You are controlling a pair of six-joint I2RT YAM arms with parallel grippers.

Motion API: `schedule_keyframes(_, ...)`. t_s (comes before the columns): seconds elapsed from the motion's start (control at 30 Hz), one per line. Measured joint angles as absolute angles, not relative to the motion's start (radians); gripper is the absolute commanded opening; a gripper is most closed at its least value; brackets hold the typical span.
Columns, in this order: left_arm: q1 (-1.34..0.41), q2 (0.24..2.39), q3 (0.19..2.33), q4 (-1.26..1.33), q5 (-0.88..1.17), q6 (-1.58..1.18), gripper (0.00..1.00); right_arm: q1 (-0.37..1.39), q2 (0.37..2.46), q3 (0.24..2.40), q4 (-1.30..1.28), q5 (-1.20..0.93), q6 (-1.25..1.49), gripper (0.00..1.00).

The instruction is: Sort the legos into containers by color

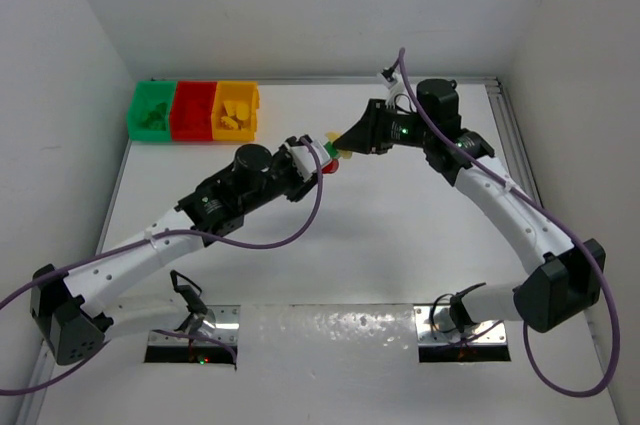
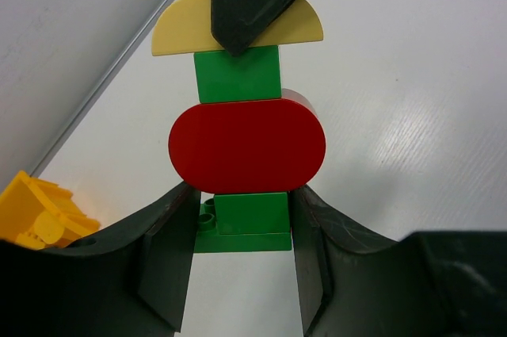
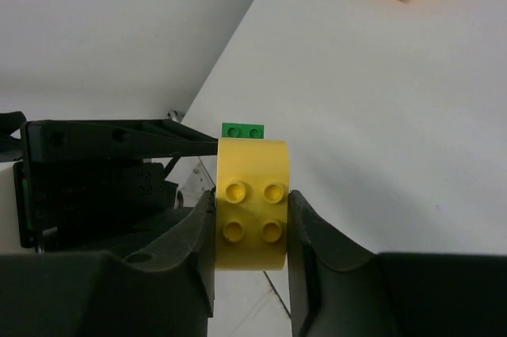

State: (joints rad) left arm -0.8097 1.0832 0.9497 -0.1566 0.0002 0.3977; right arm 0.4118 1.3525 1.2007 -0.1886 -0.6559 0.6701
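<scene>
Top external, both jaws gripping lego stack [image 1: 331, 158]

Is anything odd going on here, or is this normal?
Yes: a mixed-colour lego stack, with yellow, green and red pieces stuck together, is held at opposite ends by the left gripper and the right gripper.

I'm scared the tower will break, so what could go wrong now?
1. The right end effector pinches the yellow half-round plastic brick at one end of the stack, while the left end effector grips the small green plastic brick at the other end. Pulling could split the stack at the wrong joint.
2. The red oval plastic brick in the middle is in neither grip, so it might pop off and fall onto the white table.
</scene>
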Motion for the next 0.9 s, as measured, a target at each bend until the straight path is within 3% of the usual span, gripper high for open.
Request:
schedule_keyframes(0.7, -0.81, 1.061, 0.809, -0.233, -0.011, 0.403, 0.0, 0.361, 1.342, 1.227, -0.331, -0.478, 0.57, 0.0)
schedule_keyframes(0.9, -0.81, 1.18, 0.797, -0.239, -0.039, 0.369, 0.0, 0.362, 1.331, 1.227, -0.33, -0.456, 0.581, 0.0)
